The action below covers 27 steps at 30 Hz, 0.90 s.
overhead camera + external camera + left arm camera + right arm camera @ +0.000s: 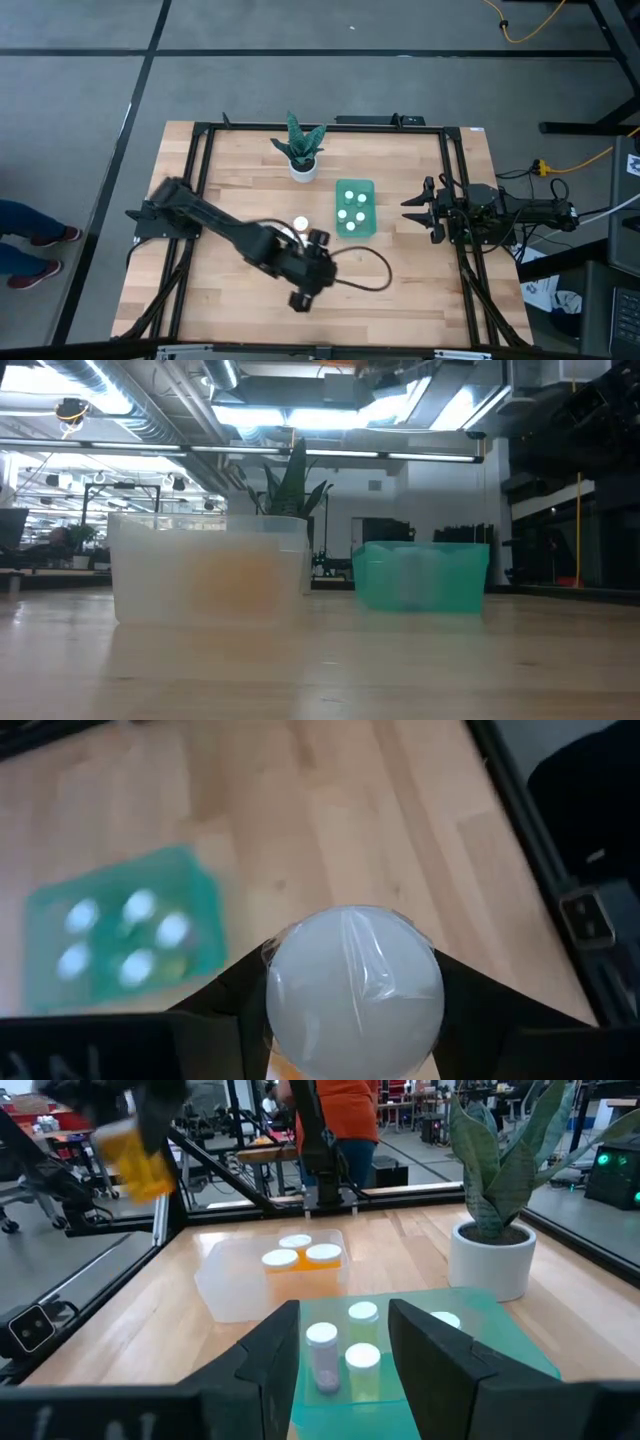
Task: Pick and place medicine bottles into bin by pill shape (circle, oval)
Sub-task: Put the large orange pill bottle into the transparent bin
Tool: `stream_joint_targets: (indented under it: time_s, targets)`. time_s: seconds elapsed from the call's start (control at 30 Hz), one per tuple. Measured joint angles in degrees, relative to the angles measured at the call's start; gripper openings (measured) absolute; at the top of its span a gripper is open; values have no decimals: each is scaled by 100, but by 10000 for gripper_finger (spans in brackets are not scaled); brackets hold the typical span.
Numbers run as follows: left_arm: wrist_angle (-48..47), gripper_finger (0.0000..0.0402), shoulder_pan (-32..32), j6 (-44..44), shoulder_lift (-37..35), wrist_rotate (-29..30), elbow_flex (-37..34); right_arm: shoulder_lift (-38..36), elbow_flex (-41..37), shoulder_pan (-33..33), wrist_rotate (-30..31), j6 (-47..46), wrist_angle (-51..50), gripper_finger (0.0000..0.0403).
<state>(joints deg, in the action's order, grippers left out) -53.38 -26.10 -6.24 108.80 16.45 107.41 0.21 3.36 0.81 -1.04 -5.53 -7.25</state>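
My left gripper (308,258) is at the table's middle, nearer the front edge, shut on an orange medicine bottle with a white cap (355,985). In the right wrist view the bottle (135,1160) shows high above the table. A clear bin (230,1285) holds three orange white-capped bottles (322,1255), standing on their bases. A green bin (355,186) to its right holds several small white-capped bottles (322,1342). My right gripper (345,1350) is open and empty at the table's right edge (418,208), facing the green bin. My left gripper pinches the bottle between its two fingers (225,1005), one on each side of the body just under the cap. The fingers come from above, pointing down. The cap hides the exact place of contact. The bottle is lifted clear of the table, cap up toward the wrist.
A snake plant in a white pot (303,150) stands at the table's far side, behind the bins. The black frame rails (455,180) run along the table's edges. Bare wood lies right of my left gripper (420,290). A person in an orange shirt (340,1120) stands beyond the table.
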Motion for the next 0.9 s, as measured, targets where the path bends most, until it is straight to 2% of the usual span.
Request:
stream_joint_targets:
  time_s: [0.1, 0.23, 0.43, 0.53, 0.63, 0.77, 0.9]
  targets:
    - [-401, 187, -49, -186, -428, 60, -183, 2, 0, 1, -3, 0, -13, 156]
    - [-238, 187, -51, -655, -1061, 100, -1137, 1, 0, 0, -4, 1, -9, 156]
    - [1505, 187, 63, -1170, -1862, 187, -3282, 2, 0, 1, -4, -1, -8, 156]
    - [2425, 187, 67, -1265, -1980, 167, -4131, 2, 0, 0, -4, -1, -9, 156]
    - [2853, 187, 71, -1523, -1990, 145, -4678, 2, 0, 0, -4, 0, -9, 156]
    - [3255, 187, 86, -1929, -1990, 163, -5246, 2, 0, 1, -4, -1, -9, 156]
    - [3576, 187, 100, -2114, -1982, 210, -5516, 2, 0, 0, -4, 0, -10, 156]
